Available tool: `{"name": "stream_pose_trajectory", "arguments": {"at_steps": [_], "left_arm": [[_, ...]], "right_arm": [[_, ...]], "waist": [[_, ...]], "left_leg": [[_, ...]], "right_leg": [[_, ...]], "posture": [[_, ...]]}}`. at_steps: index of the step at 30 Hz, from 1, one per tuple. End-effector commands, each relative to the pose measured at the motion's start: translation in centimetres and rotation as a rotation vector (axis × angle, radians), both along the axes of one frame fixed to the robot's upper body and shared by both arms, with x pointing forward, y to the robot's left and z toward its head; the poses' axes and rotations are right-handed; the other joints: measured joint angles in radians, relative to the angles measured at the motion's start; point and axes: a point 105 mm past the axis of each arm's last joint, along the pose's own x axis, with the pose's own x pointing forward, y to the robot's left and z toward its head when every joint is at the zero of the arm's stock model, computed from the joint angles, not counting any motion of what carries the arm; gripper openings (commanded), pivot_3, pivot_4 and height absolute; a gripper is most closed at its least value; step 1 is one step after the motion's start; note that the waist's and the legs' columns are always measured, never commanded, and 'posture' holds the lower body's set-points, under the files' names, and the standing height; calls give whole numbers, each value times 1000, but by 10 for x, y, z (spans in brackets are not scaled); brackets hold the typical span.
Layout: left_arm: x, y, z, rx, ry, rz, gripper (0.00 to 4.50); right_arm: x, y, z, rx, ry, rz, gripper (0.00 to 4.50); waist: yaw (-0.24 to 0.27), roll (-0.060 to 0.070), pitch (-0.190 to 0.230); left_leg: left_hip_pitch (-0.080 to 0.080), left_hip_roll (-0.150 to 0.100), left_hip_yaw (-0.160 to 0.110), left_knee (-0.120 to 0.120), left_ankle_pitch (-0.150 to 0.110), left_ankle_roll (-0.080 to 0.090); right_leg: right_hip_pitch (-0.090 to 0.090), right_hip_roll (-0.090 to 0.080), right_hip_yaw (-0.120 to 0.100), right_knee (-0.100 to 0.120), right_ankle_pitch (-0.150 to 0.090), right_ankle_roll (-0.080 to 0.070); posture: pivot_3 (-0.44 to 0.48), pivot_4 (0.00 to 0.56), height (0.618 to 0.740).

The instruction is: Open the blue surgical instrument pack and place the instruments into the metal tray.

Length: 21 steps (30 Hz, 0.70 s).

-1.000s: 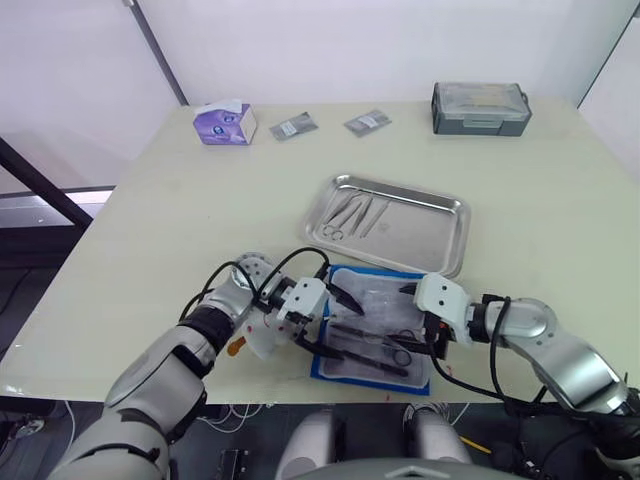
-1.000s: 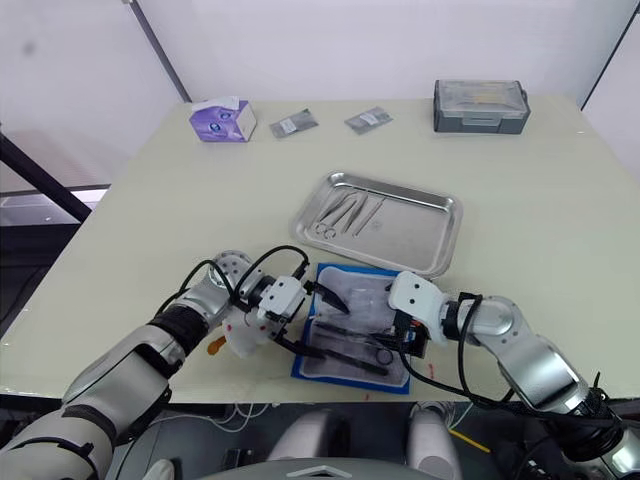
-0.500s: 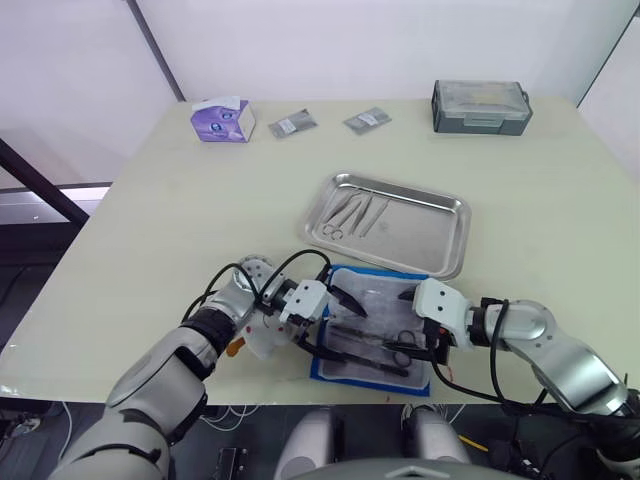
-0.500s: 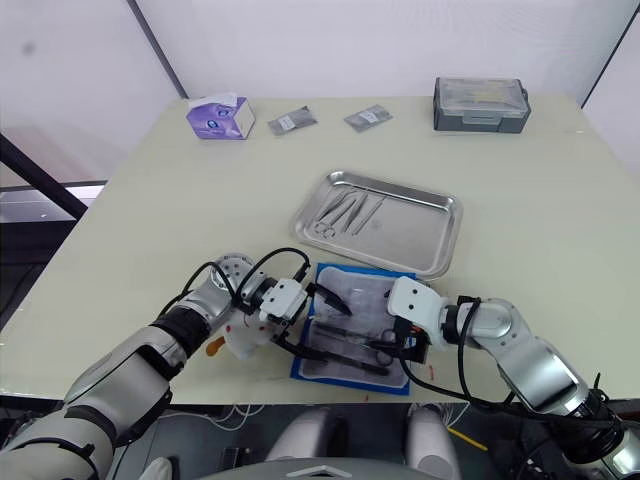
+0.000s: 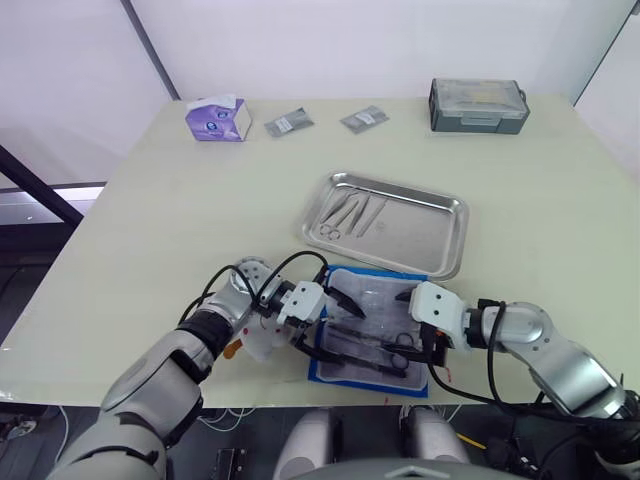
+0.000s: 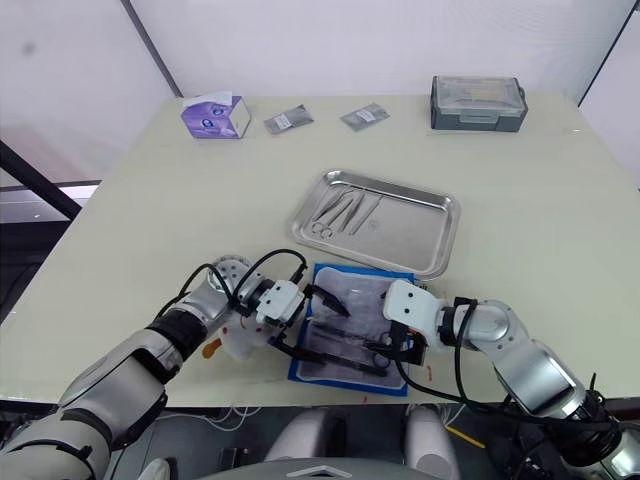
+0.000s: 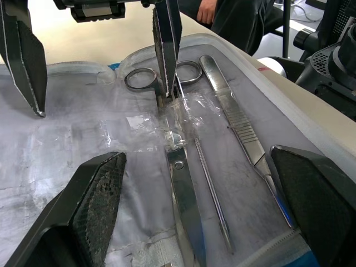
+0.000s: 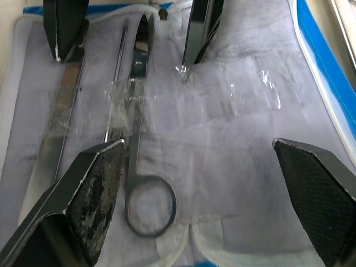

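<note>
Left gripper [image 5: 338, 324] spread wide over the left half of the opened blue surgical instrument pack [image 5: 372, 282], right gripper [image 5: 405, 322] likewise wide apart over the right half, each holding nothing, tips of the two pairs facing one another across the pale lining. Between and just below both pairs of fingers, the instruments [image 7: 182, 183]: ring-handled scissors [image 8: 137, 161], a flat forceps [image 7: 231, 114] and a thin probe [image 7: 210, 189] lying side by side under clear film. Just beyond the grippers, touching the pack's far edge, the metal tray [image 5: 445, 232] with a few slim tools [image 5: 352, 212] at its left end.
</note>
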Motion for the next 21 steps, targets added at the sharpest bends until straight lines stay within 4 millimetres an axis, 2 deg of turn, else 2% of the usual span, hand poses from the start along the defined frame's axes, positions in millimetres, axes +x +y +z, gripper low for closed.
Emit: {"name": "stream_pose_trajectory", "arguments": {"at_steps": [1,7,15,21], "left_arm": [[-35,18,-46,175,153,-63,4417],[-36,19,-46,174,156,-61,4417],[-34,19,-44,168,146,-61,4417],[-34,17,-43,159,147,-59,4417]], "right_arm": [[-9,10,7,46,1,42,4500],[-11,13,15,104,14,48,4500],[-6,3,4,14,-13,32,4500],[-8,3,1,9,-3,41,4500]], "waist": [[0,0,0],[0,-2,1],[0,-1,1],[0,-2,1]], "left_leg": [[0,0,0,0,0,0],[-1,0,0,0,0,0],[-2,0,0,0,0,0],[-2,0,0,0,0,0]], "right_leg": [[0,0,0,0,0,0],[-2,0,0,0,0,0],[-3,0,0,0,0,0],[-3,0,0,0,0,0]], "posture": [[0,150,734],[0,150,734],[0,150,734],[0,150,734]]}}
